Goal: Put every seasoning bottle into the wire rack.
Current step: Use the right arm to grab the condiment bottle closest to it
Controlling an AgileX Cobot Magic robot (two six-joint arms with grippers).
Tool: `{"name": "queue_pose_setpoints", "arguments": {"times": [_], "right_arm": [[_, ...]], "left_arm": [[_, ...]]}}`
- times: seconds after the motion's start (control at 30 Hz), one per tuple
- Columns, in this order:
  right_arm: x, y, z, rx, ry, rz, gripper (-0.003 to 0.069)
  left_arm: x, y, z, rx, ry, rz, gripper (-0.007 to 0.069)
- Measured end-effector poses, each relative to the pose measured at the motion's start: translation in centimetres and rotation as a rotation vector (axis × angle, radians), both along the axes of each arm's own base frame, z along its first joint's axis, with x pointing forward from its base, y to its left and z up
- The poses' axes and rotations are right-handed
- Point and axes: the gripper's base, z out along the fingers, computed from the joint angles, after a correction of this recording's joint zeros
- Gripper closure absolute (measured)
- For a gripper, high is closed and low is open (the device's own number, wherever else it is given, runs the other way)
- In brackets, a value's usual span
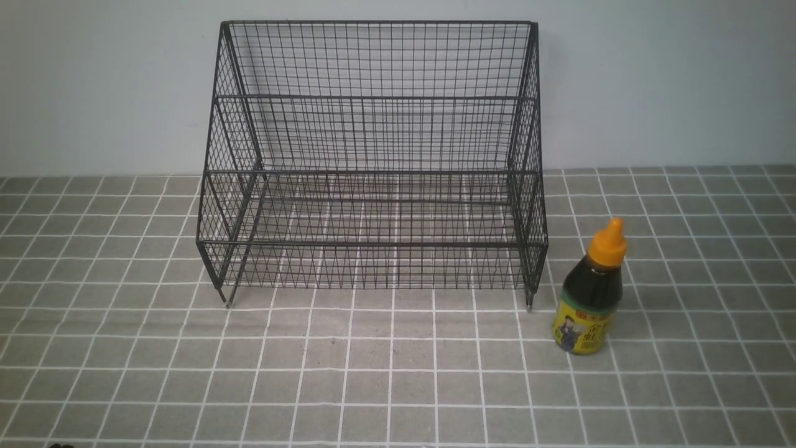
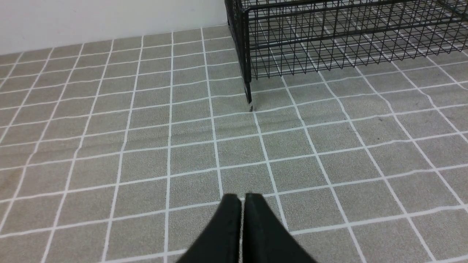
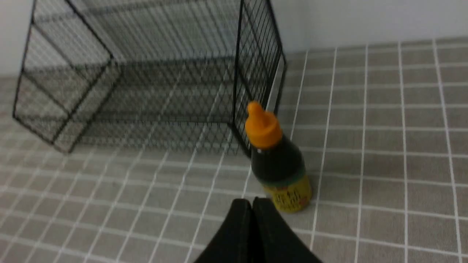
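Observation:
The seasoning bottle (image 1: pixel 589 292) stands upright on the tiled cloth, just right of the wire rack's front right leg; dark liquid, orange nozzle cap, yellow label. It also shows in the right wrist view (image 3: pixel 278 160). The black wire rack (image 1: pixel 373 168) stands at the middle back against the wall, both tiers empty; its left front corner shows in the left wrist view (image 2: pixel 329 40), its right side in the right wrist view (image 3: pixel 146 84). My right gripper (image 3: pixel 252 201) is shut and empty, a short way before the bottle. My left gripper (image 2: pixel 242 197) is shut and empty over bare cloth. Neither gripper shows in the front view.
A grey tiled cloth (image 1: pixel 385 373) with white grid lines covers the table. A pale wall (image 1: pixel 653 81) rises right behind the rack. The rack's left front leg (image 2: pixel 250 102) stands ahead of my left gripper.

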Motion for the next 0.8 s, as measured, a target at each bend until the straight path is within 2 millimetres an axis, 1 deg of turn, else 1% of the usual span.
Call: {"name": "queue_pose_setpoints", "arguments": {"times": [0.03, 0.07, 0.13, 0.23, 0.27, 0.33, 0.4, 0.43, 0.5, 0.57, 0.6, 0.63, 0.67, 0.73, 0.77, 0.8], "right_arm": [[0.7, 0.1, 0.4, -0.018, 0.025, 0.025, 0.0673], [1.7, 0.2, 0.4, -0.034, 0.066, 0.047, 0.0673], [4.0, 0.3, 1.1, -0.065, 0.12, 0.088, 0.0672], [7.5, 1.0, 1.3, -0.104, 0.189, 0.153, 0.067], [7.9, 1.1, 1.3, -0.11, 0.196, 0.162, 0.0669], [9.8, 2.3, 0.8, -0.158, 0.231, 0.214, 0.0666], [10.9, 3.2, 0.4, -0.192, 0.245, 0.221, 0.0655], [11.0, 3.3, 0.4, -0.19, 0.246, 0.213, 0.0653], [12.1, 3.8, -0.1, -0.217, 0.249, 0.174, 0.0607], [12.6, 4.1, -0.3, -0.224, 0.246, 0.155, 0.056], [12.9, 4.3, -0.4, -0.222, 0.243, 0.147, 0.0524], [13.0, 4.4, -0.5, -0.22, 0.243, 0.145, 0.0508], [13.4, 4.7, -0.7, -0.222, 0.238, 0.149, 0.0447], [13.8, 5.4, -1.3, -0.222, 0.245, 0.161, 0.0349], [14.1, 5.9, -1.7, -0.225, 0.253, 0.173, 0.0282], [14.4, 6.2, -2.2, -0.23, 0.261, 0.181, 0.0237]], "left_arm": [[0.0, 0.0, 0.0, 0.0, 0.0, 0.0, 0.0631], [0.0, 0.0, 0.0, 0.0, 0.0, 0.0, 0.0631], [0.0, 0.0, 0.0, 0.0, 0.0, 0.0, 0.0631], [0.0, 0.0, 0.0, 0.0, 0.0, 0.0, 0.0631], [0.0, 0.0, 0.0, 0.0, 0.0, 0.0, 0.0631], [0.0, 0.0, 0.0, 0.0, 0.0, 0.0, 0.0631], [0.0, 0.0, 0.0, 0.0, 0.0, 0.0, 0.0631], [0.0, 0.0, 0.0, 0.0, 0.0, 0.0, 0.0631], [0.0, 0.0, 0.0, 0.0, 0.0, 0.0, 0.0631], [0.0, 0.0, 0.0, 0.0, 0.0, 0.0, 0.0631], [0.0, 0.0, 0.0, 0.0, 0.0, 0.0, 0.0631], [0.0, 0.0, 0.0, 0.0, 0.0, 0.0, 0.0631], [0.0, 0.0, 0.0, 0.0, 0.0, 0.0, 0.0631], [0.0, 0.0, 0.0, 0.0, 0.0, 0.0, 0.0631], [0.0, 0.0, 0.0, 0.0, 0.0, 0.0, 0.0631], [0.0, 0.0, 0.0, 0.0, 0.0, 0.0, 0.0631]]}}
